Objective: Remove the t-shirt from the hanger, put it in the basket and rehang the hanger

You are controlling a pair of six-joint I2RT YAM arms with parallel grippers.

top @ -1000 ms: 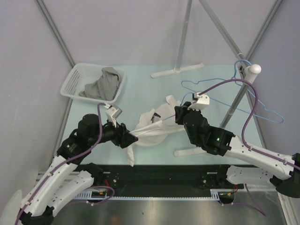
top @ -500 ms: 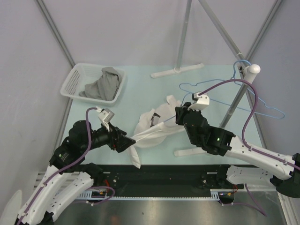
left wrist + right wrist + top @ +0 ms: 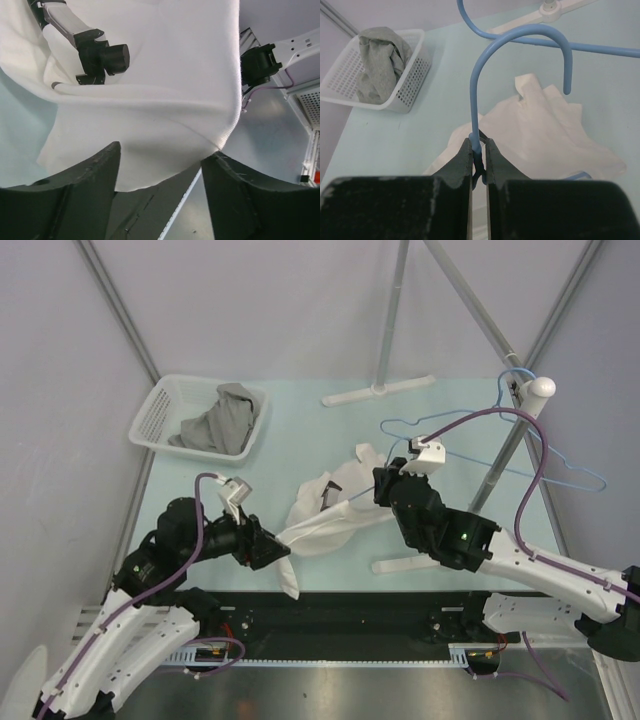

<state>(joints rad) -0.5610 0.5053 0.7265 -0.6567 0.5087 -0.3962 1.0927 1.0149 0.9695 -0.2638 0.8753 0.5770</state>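
Observation:
The white t-shirt (image 3: 330,515) lies crumpled mid-table, one edge drawn toward the near left; it also shows in the right wrist view (image 3: 545,130). My right gripper (image 3: 385,485) is shut on the neck of the blue hanger (image 3: 475,100), whose hook curves up over the shirt; the hanger's shoulders are hidden in the cloth. My left gripper (image 3: 272,545) is at the shirt's near-left edge. In the left wrist view its jaws stand wide apart, and the shirt's hem (image 3: 150,125) hangs just beyond the fingertips, one corner touching the right finger (image 3: 235,190).
A white basket (image 3: 150,420) with a grey garment (image 3: 220,420) stands at the back left. A rack pole (image 3: 392,320) on a white foot (image 3: 378,390) stands at the back. Another blue hanger hangs from the rack arm at the right.
My left gripper drew back toward the near left, then shifted a little right, and the shirt's edge followed toward the near edge. The right gripper kept its hold on the hanger and barely moved.

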